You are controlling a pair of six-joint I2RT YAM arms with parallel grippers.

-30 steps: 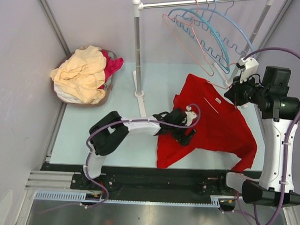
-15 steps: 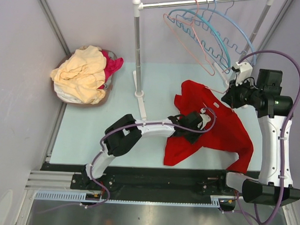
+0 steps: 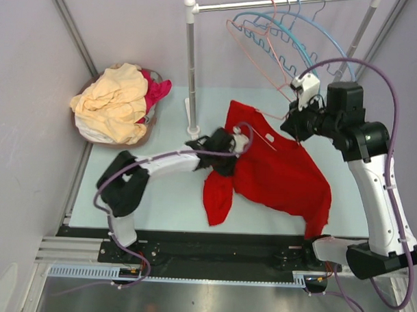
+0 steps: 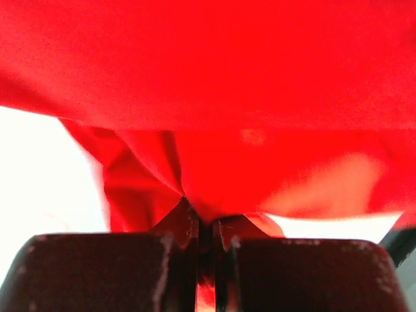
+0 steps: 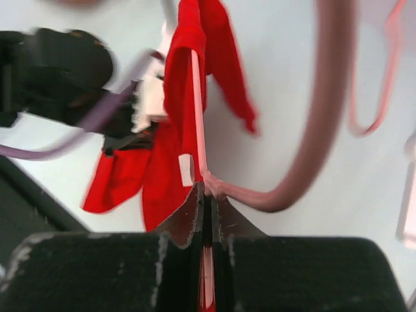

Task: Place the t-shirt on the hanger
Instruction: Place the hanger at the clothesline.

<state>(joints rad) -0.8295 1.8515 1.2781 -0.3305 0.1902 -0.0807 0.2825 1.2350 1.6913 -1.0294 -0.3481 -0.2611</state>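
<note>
The red t-shirt (image 3: 280, 173) hangs spread out over the pale table, with one sleeve trailing toward the front edge. My left gripper (image 3: 231, 152) is at the shirt's left edge and shut on a fold of it. In the left wrist view red cloth (image 4: 247, 78) fills the frame, and the pinched fold sits at the gripper (image 4: 207, 220). My right gripper (image 3: 289, 124) hovers at the shirt's upper edge, shut on the salmon-pink hanger (image 5: 197, 110) at the base of its hook (image 5: 305, 162). One hanger arm runs into the shirt's neck by the white label (image 5: 186, 170).
A clothes rack's pole (image 3: 191, 66) and foot (image 3: 193, 131) stand just left of the shirt. Blue hangers (image 3: 304, 60) and another pink hanger (image 3: 248, 48) hang from its rail. At the back left, a basket (image 3: 149, 130) holds a yellow garment (image 3: 114, 101) and a magenta one (image 3: 156, 91).
My left gripper went from open to shut on the shirt and drew back to the left. The right arm carried the hanger left. The whole shirt shifted left.
</note>
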